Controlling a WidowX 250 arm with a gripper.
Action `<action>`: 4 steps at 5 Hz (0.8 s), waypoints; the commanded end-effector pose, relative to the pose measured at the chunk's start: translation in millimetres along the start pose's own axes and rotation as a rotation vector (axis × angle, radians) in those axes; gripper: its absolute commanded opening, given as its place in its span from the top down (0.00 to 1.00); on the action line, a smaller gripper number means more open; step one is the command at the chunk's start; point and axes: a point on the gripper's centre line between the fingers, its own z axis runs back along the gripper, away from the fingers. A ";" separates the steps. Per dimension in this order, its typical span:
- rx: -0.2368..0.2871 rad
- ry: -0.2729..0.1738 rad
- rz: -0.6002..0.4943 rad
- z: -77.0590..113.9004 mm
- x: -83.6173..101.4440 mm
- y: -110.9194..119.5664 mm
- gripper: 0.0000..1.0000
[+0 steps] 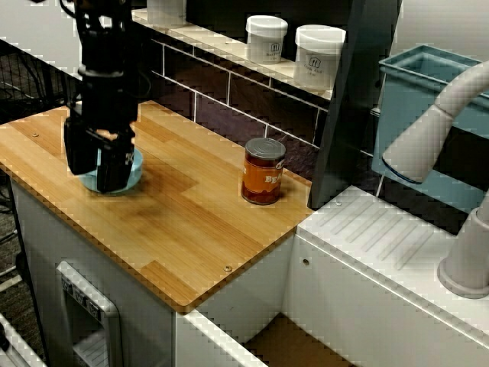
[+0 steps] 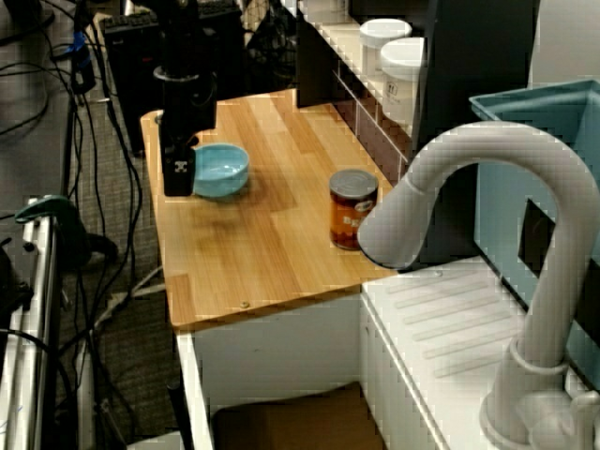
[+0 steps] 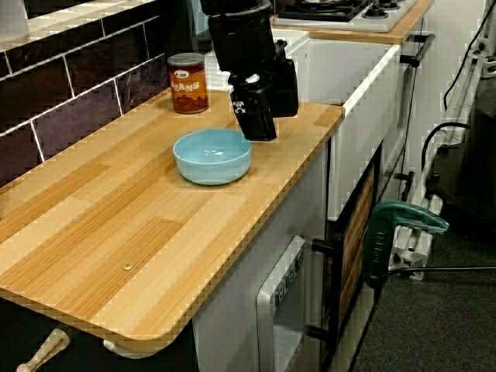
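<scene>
In the view from above, the bowl (image 1: pixel 134 170) sat mid-left on the counter (image 1: pixel 191 229). The fingers (image 1: pixel 114 164) hung spread at its rim, gripping nothing. It looked light, rigid, slippery and breakable; the rim seemed best to pinch.

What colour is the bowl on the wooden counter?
The bowl is light blue, seen best in the low view from the side.

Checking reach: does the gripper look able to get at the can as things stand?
Probably yes: the gripper hangs beside the bowl, the can stands farther along the same counter, and nothing stands between them.
</scene>
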 end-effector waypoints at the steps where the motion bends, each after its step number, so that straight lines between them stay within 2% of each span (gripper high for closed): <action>1: -0.003 -0.044 0.007 16.6 9.8 8.8 0.00; 2: -0.004 -0.027 0.002 20.6 17.4 10.3 0.00; 3: -0.011 -0.030 0.007 21.7 27.1 16.2 0.00; 4: -0.006 -0.034 0.027 8.0 39.6 17.8 0.00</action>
